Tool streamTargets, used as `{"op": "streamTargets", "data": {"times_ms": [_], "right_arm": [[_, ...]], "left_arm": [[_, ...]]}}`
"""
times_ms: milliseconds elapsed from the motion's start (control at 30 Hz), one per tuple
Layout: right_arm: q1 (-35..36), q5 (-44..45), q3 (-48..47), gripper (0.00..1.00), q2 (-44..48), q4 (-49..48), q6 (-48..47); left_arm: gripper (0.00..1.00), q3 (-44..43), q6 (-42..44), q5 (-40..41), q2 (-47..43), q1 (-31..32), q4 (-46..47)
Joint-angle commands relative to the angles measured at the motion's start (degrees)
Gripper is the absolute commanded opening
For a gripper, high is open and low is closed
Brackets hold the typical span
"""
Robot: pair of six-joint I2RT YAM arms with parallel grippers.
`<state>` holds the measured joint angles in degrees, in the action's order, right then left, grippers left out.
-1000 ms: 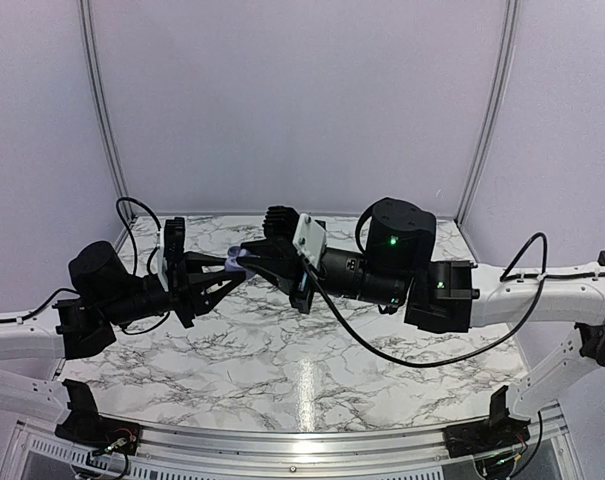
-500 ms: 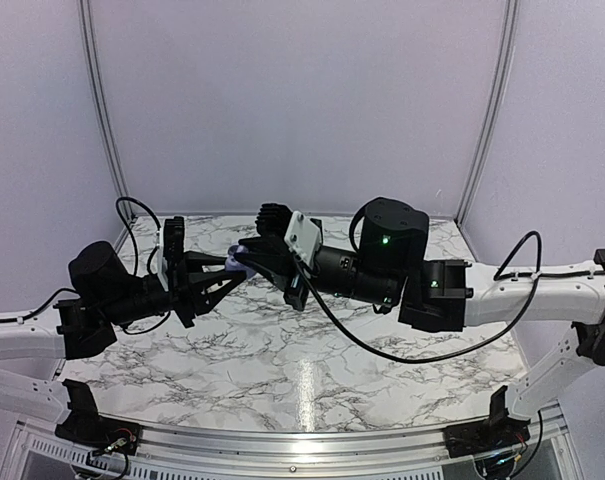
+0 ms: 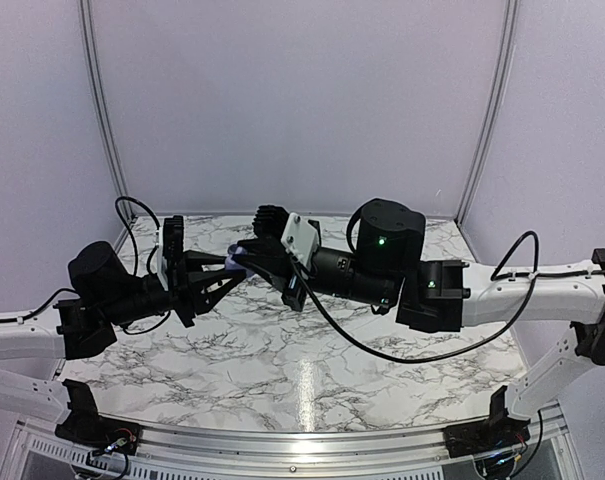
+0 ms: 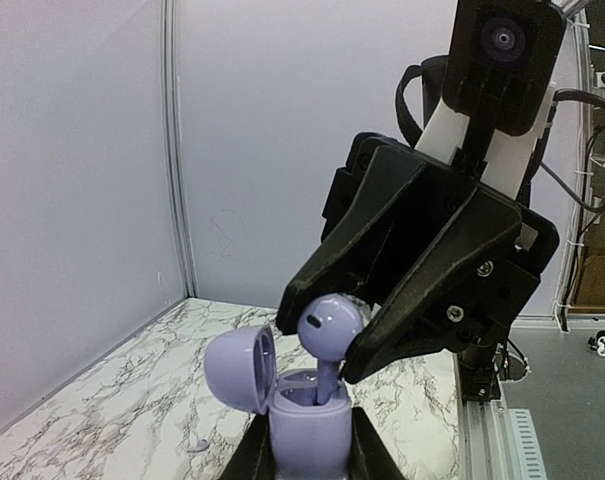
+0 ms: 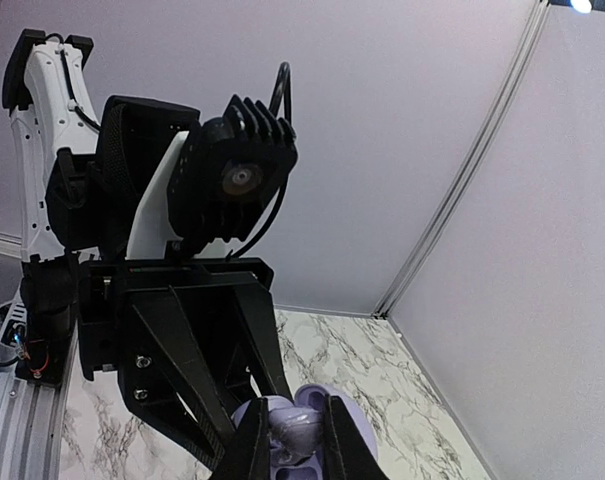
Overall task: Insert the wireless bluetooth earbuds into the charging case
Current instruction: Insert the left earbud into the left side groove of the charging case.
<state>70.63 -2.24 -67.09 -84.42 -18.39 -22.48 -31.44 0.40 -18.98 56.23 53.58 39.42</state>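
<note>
My left gripper (image 4: 310, 455) is shut on a pale lilac charging case (image 4: 310, 432), held upright above the table with its lid (image 4: 240, 368) swung open to the left. My right gripper (image 4: 327, 335) is shut on a pale lilac earbud (image 4: 328, 328); the bud's stem reaches down into the case's right-hand socket. In the right wrist view the earbud (image 5: 300, 437) sits between my right fingers (image 5: 250, 445) over the open case (image 5: 357, 445). In the top view the two grippers meet at the case (image 3: 240, 259), left gripper (image 3: 232, 264) and right gripper (image 3: 246, 256) tip to tip.
A marble-patterned table (image 3: 282, 370) lies below both arms, with pale walls at the back and sides. A tiny lilac piece (image 4: 197, 446) lies on the table at the left. A metal rail (image 4: 487, 430) runs along the table's front edge.
My right arm has shifted a little to the left, bringing its gripper closer onto the case. The left arm has stayed still.
</note>
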Motion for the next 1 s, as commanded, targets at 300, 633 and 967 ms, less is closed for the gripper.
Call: {"op": "streamTargets", "data": {"times_ms": [300,633,967], "right_arm": [[0.3,-1.7,-4.4,0.28,-1.9,2.6,1.6],[0.3,-2.8,-4.7,0.40,-0.5,2.7,1.7],[0.3,-3.3,-3.2,0.46,4.5,2.2,1.5]], "left_arm": [[0.00,-1.7,-2.6,1.6,-0.5,0.3,5.0],[0.00,-1.0,-3.0,2.1,-0.9,0.2,5.2],[0.00,0.1,-3.1,2.5,-1.0,0.2,5.5]]}}
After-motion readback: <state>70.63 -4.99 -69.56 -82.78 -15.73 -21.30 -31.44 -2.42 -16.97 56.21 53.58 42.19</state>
